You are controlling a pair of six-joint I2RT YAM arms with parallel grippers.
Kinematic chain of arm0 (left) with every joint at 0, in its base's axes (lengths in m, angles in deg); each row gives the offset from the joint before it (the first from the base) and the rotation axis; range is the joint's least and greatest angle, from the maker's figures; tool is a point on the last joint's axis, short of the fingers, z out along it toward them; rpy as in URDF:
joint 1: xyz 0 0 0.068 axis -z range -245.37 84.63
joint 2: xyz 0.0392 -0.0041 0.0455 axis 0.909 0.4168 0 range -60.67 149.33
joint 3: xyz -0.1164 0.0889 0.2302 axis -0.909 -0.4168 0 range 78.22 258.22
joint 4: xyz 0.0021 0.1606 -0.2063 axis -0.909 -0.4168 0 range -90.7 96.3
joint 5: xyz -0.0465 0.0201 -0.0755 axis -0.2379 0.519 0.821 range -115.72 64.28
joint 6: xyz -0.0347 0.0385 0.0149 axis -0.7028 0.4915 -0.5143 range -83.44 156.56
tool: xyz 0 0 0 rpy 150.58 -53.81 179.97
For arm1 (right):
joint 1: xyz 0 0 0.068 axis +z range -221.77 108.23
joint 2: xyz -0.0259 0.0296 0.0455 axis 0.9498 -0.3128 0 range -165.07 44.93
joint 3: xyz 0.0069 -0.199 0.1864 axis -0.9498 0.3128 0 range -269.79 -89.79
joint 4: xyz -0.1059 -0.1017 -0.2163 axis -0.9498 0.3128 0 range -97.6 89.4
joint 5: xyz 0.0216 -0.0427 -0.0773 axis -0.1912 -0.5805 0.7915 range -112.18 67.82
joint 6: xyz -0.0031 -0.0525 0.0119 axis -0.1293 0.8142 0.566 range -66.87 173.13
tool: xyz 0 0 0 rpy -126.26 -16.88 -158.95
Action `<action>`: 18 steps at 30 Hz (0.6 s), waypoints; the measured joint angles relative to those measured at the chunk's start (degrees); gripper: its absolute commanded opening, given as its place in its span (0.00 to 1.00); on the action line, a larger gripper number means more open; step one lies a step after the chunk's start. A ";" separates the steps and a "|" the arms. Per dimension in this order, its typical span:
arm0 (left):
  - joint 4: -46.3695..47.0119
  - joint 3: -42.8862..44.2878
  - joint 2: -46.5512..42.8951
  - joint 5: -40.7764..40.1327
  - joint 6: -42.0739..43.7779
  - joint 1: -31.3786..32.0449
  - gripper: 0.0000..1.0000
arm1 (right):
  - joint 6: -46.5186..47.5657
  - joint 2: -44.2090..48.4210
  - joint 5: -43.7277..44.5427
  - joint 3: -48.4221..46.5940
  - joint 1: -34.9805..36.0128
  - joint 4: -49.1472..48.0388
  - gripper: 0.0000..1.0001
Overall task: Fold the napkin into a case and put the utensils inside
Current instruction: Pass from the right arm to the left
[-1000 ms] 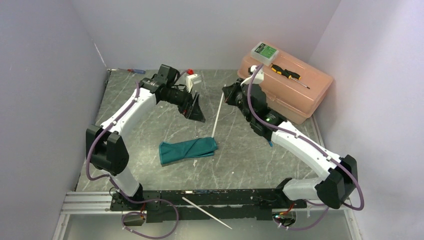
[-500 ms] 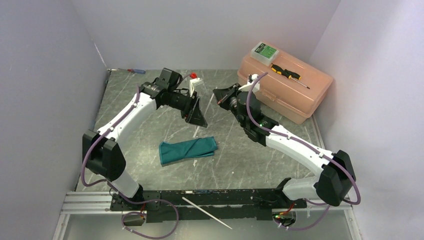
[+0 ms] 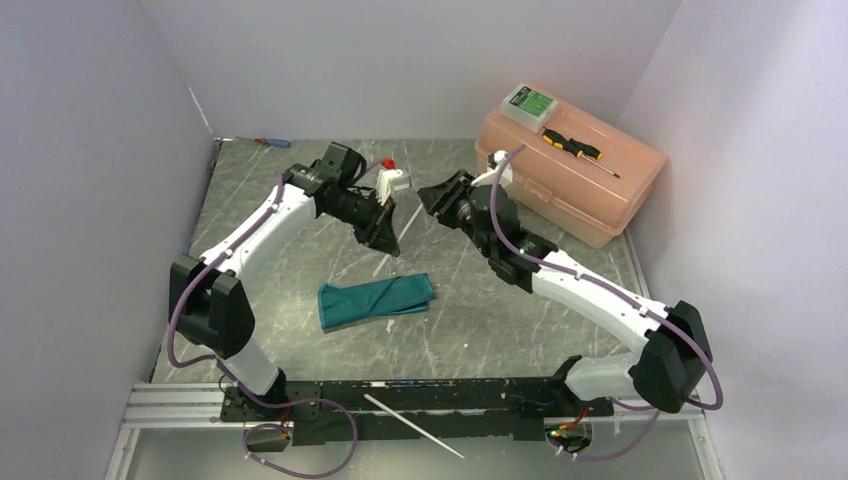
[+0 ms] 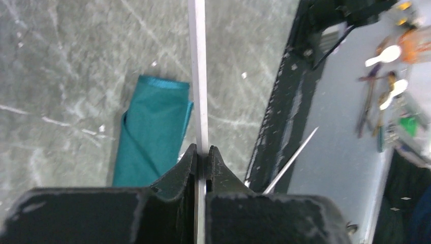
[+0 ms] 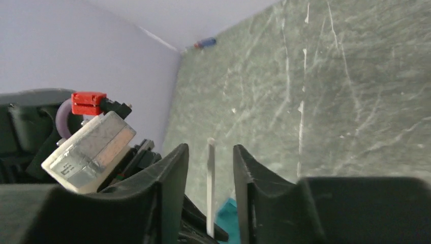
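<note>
White stick [image 4: 198, 76] is pinched tight in the left gripper [image 4: 202, 152].

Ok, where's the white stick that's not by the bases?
Top view, mid-table: white stick pinched in the left gripper, pointing down toward the napkin; its upper end sits between the right gripper's parted fingers.

A salmon toolbox [image 3: 612, 203] stands near the right gripper [image 3: 428, 196], to its right, bearing a yellow-and-black screwdriver [image 3: 571, 147] and a small green-topped box [image 3: 528, 102]. A red-and-blue screwdriver [image 3: 271, 142] lies well beyond the left gripper [image 3: 390, 240], leftward.
</note>
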 measured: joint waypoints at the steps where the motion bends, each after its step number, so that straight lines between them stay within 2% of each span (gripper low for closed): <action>1: -1.09 0.02 0.00 -1.86 1.90 0.26 0.03 | 1.25 -0.35 -1.70 -1.46 -0.50 3.30 0.61; 5: -3.50 -0.20 -0.02 -8.68 8.87 0.76 0.03 | 7.58 -1.51 -14.38 -8.35 -5.11 13.88 0.79; 8: -3.87 -1.62 -0.42 -13.62 13.38 0.76 0.03 | 12.11 -0.66 -24.09 -10.73 -10.93 19.67 0.80; 11: -4.02 -3.34 -1.03 -17.14 16.41 0.72 0.03 | 15.45 1.11 -31.17 -10.88 -15.67 25.55 0.74; 15: -4.39 -3.96 -1.84 -19.89 19.74 1.03 0.03 | 21.09 0.92 -37.35 -13.44 -16.20 32.85 0.76; 18: -5.66 -3.96 -2.47 -20.44 22.84 1.38 0.03 | 29.97 -0.52 -44.50 -17.64 -16.17 37.18 0.77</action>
